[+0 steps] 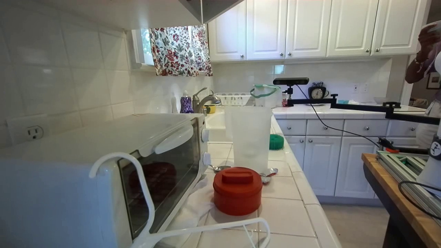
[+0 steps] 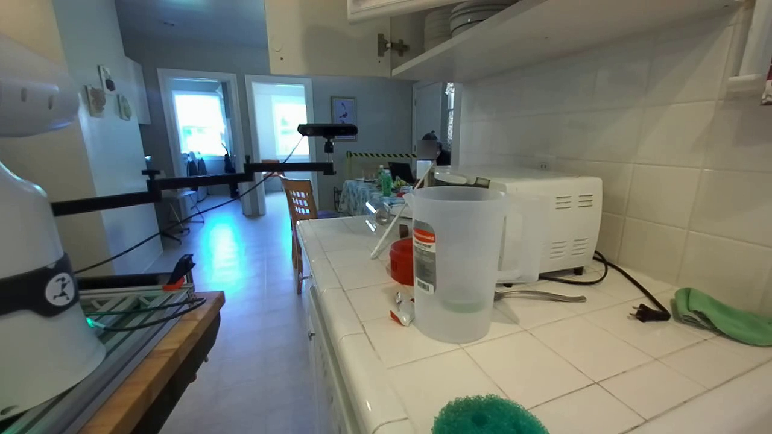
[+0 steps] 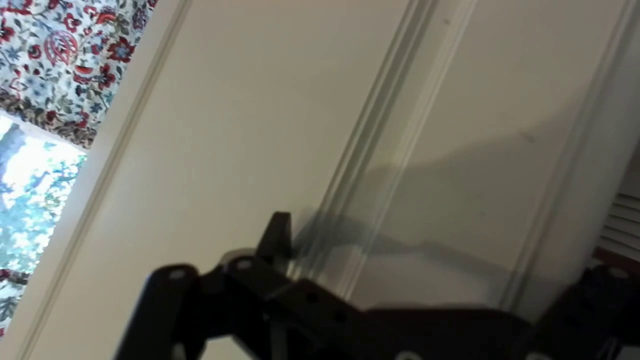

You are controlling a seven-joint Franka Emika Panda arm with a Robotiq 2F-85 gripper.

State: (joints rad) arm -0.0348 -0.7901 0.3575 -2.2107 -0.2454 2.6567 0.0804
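Red lidded container point(image 1: 237, 194) sits on the white tile counter point(image 1: 284, 215) in an exterior view, between a plastic clothes hanger point(image 1: 206, 227) up front and a frosted pitcher point(image 1: 251, 137), toaster oven point(image 1: 62, 199) alongside. In an exterior view you also get an open cabinet door point(image 2: 329, 48) overhead and stacked plates point(image 2: 479, 17) on a shelf point(image 2: 531, 54), plus part of the arm point(image 2: 36, 355). Wrist view: the gripper point(image 3: 440, 250) has its fingers spread wide, pinching nothing I can see, close up to a cream panelled door point(image 3: 240, 125); can't tell if that's the same one, or whether they're touching. Floral curtain point(image 3: 75, 60) shows past its edge. My guess: it's the lining-up stage at that door, so the next move calls for a careful angle and a light touch.
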